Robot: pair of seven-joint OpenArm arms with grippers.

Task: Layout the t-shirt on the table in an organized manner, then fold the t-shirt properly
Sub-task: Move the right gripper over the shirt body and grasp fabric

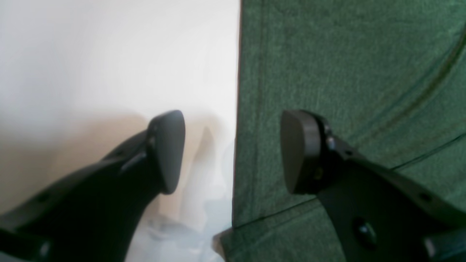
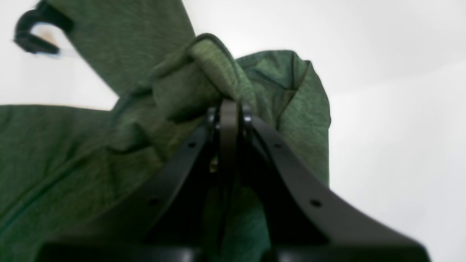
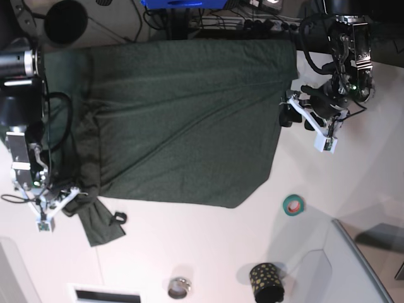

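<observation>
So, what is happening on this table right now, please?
A two-armed robot is laying out a dark green t-shirt on the white table. The right gripper is shut on a bunched fold of the fabric near a sleeve. The left gripper is open, its fingers astride the shirt's straight edge, holding nothing. Most of the shirt lies spread, but one side is crumpled, and it is not folded yet.

base view looks straight down on the whole table [image 3: 208, 246]; both wrist views sit close behind their jaws, sharing the t-shirt [image 3: 183, 120] with it.
</observation>
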